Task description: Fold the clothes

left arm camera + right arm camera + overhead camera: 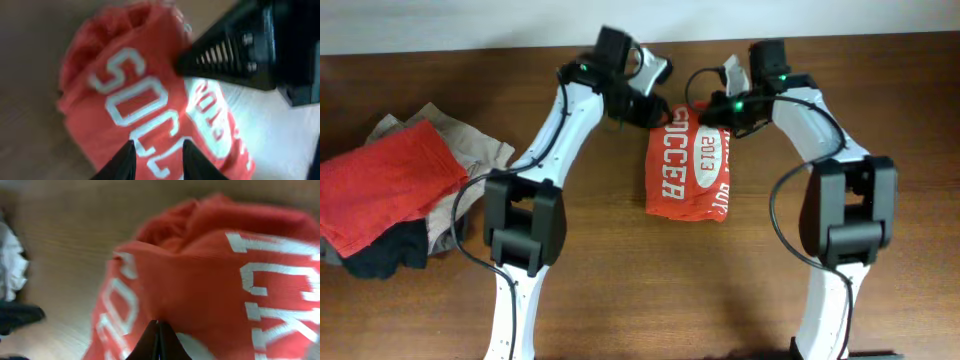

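Note:
An orange-red T-shirt [684, 176] lies folded into a tall rectangle at the table's middle, white "SOCCER 2013" lettering facing up. Both grippers are at its far edge. My left gripper [655, 108] is at the far left corner. In the left wrist view its fingers [125, 161] stand apart over the lettered shirt [125, 95], which shows flat in the gap. My right gripper [718, 118] is at the far right corner. The right wrist view has its tips [158, 325] pressed together above the shirt [200, 280].
A pile of clothes sits at the table's left: a red shirt [380, 185] on top of beige [470, 145] and dark [380, 255] garments. The brown wooden table [650, 290] runs to a back edge just behind the grippers.

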`<state>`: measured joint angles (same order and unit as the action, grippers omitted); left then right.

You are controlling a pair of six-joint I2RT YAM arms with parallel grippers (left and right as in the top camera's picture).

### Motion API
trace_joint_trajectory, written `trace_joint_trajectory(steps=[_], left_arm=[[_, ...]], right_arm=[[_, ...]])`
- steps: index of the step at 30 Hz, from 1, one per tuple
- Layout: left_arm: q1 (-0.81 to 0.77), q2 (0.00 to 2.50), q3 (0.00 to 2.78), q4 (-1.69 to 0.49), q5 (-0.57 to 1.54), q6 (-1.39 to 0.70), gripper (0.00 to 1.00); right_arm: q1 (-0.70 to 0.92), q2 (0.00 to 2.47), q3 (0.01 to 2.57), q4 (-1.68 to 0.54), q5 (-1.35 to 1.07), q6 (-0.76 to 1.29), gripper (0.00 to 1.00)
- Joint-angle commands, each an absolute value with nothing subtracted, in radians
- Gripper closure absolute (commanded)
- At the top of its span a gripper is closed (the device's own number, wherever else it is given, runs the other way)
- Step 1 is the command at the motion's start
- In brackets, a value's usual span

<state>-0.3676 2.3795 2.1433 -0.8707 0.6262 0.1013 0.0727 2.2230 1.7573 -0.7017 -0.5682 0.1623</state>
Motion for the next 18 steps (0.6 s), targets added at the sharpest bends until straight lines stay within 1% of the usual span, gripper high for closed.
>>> trace_joint_trajectory(steps=[1,4,7,8,10,11,13,15,16,18], left_arm=[[-0.367,2.373,1.987,-0.794,0.704,0.106,0.69],[-0.367,2.373,1.889,-0.740,0.702,0.106,0.68],[-0.366,2.373,1.842,-0.730,0.682,0.106,0.68],[-0.366,2.373,1.839,-0.733,0.674,0.106,0.68],[-0.366,2.372,1.839,-0.735,0.674,0.105,0.68],[-0.365,2.366,1.845,-0.738,0.675,0.105,0.64],[-0.358,2.350,1.863,-0.750,0.678,0.091,0.58],[-0.348,2.325,1.891,-0.768,0.678,0.059,0.55],[-0.336,2.290,1.925,-0.799,0.678,0.044,0.48],[-0.327,2.251,1.949,-0.831,0.677,0.045,0.45]], right_arm=[[0.076,2.302,1.756,-0.699,-0.587,0.178,0.96],[0.076,2.326,1.756,-0.701,-0.588,0.178,0.96],[0.075,2.321,1.757,-0.694,-0.588,0.177,0.95],[0.073,2.317,1.758,-0.694,-0.588,0.177,0.92],[0.065,2.304,1.767,-0.705,-0.603,0.177,0.90],[0.060,2.293,1.772,-0.712,-0.624,0.173,0.87],[0.044,2.266,1.785,-0.732,-0.670,0.169,0.78],[0.022,2.225,1.798,-0.759,-0.710,0.168,0.74],[-0.003,2.178,1.808,-0.791,-0.731,0.157,0.67],[-0.030,2.120,1.808,-0.841,-0.730,0.157,0.57]])
